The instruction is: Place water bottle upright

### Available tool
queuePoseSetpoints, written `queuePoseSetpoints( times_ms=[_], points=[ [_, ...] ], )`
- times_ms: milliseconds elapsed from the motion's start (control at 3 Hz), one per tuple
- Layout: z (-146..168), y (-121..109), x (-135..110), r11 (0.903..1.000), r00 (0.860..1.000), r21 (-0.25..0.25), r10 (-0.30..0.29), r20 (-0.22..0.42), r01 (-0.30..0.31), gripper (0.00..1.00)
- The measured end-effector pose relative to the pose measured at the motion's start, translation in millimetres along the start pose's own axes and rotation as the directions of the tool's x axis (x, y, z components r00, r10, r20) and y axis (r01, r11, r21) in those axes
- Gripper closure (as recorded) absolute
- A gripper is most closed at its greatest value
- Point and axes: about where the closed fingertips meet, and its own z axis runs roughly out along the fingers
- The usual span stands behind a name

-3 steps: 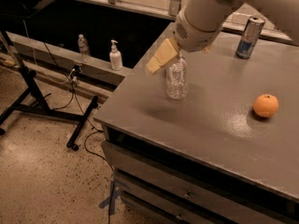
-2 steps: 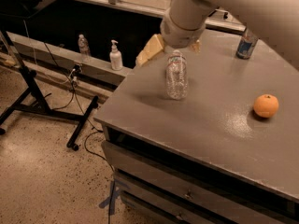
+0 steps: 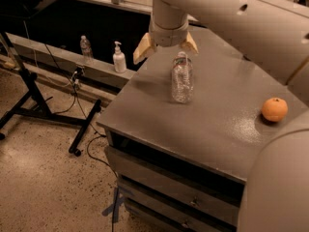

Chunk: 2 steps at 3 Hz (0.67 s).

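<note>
One robot arm (image 3: 231, 18), pale and thick, reaches in from the upper right above the water bottle (image 3: 182, 79) and hides the far corner beyond it. One grey worktop (image 3: 227, 124) carries the water bottle, with drawer fronts (image 3: 169, 180) below its near edge. One black stand (image 3: 38, 111) sits on the speckled floor, well to the left of the water bottle and lower. The gripper (image 3: 165, 51) hangs just above the water bottle; its tan fingers (image 3: 144, 48) are spread apart and clamp nothing. The water bottle itself stands upright on the worktop, white cap uppermost, under the finger nearer the orange, and contact with it cannot be judged. One orange (image 3: 274, 109) rests on the worktop, well right of the water bottle. One white pump dispenser (image 3: 119, 59) stands on a ledge left of the water bottle. One small clear bottle (image 3: 86, 47) stands further left on that ledge.
</note>
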Motion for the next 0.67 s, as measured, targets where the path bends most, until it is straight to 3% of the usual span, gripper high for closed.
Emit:
queuePoseSetpoints(
  times_ms=[333, 667],
  points=[
    [16, -7, 3, 0.9937, 0.998, 0.102, 0.049, -0.025, -0.046, 0.00],
    [28, -16, 7, 0.9837, 0.996, 0.166, 0.077, -0.045, -0.069, 0.00]
  ],
)
